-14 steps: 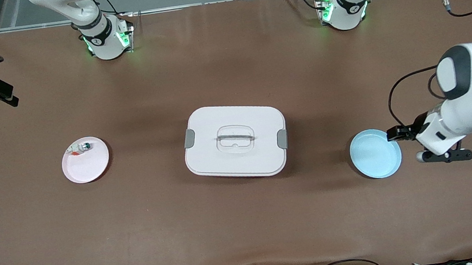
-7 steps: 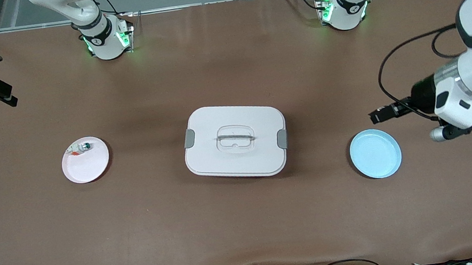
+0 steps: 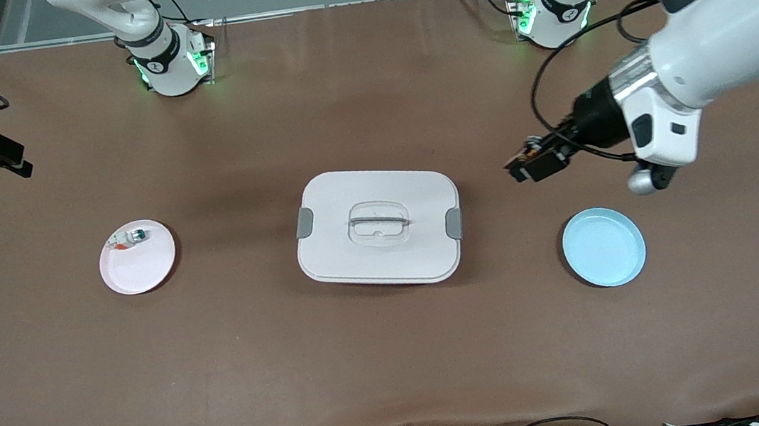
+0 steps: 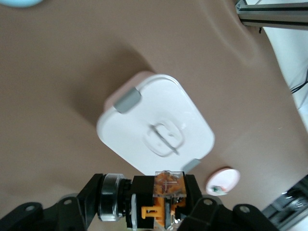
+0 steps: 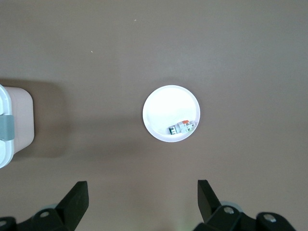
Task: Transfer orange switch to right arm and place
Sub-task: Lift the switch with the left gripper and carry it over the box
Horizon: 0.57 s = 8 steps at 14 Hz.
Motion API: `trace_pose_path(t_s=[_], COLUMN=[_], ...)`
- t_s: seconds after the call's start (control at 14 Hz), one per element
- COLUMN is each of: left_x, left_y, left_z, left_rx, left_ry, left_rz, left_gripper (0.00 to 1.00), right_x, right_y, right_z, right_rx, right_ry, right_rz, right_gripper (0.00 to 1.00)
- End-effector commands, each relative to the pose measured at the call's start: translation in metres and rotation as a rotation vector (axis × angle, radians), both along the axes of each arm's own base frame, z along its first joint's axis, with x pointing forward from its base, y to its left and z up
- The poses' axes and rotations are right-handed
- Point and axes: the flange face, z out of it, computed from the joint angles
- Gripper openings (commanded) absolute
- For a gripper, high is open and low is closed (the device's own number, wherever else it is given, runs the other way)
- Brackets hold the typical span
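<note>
The left gripper [image 3: 532, 163] is up in the air over bare brown table [image 3: 395, 354] between the white lidded box [image 3: 378, 227] and the left arm's base, its fingers clamped on the orange switch [image 4: 166, 193], a small black block with an orange-marked clear face and an orange tab. From the left wrist view the switch sits gripped between the 2 fingers, with the box and its 2 grey latches below. The pale blue plate [image 3: 603, 247] lies near the left arm's end of the table, nearer the front camera than the box's middle. The right gripper [image 5: 139, 204] waits high over the right arm's end, its fingers spread wide, above the pink plate [image 3: 137, 257], which holds a small white piece with teal and red bits [image 3: 127, 237] by its rim.
</note>
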Motion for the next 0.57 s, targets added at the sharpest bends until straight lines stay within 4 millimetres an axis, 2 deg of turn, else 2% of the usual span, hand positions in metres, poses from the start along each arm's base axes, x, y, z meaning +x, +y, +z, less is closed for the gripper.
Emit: trace_pose_path(t_s=[0.0, 0.14, 0.29, 0.5], left_x=[-0.003, -0.008, -0.02, -0.032], left_y=[-0.057, -0.087, -0.124, -0.169], left_z=[0.002, -0.005, -0.016, -0.035], left_rx=[-0.079, -0.107, -0.121, -0.154], left_ry=[0.049, 0.082, 0.142, 0.218], left_rz=[0.169, 0.247, 0.322, 0.456], left_gripper=[0.25, 0.25, 0.25, 0.25], right_x=[0.014, 0.035, 0.058, 0.062], right_y=[-0.007, -0.008, -0.008, -0.012], right_z=[-0.012, -0.047, -0.103, -0.104], right_rx=[-0.021, -0.054, -0.053, -0.068], right_ry=[0.017, 0.067, 0.163, 0.158], right_rz=[-0.009, -0.004, -0.011, -0.004], right_gripper=[1.0, 1.0, 1.0, 1.0])
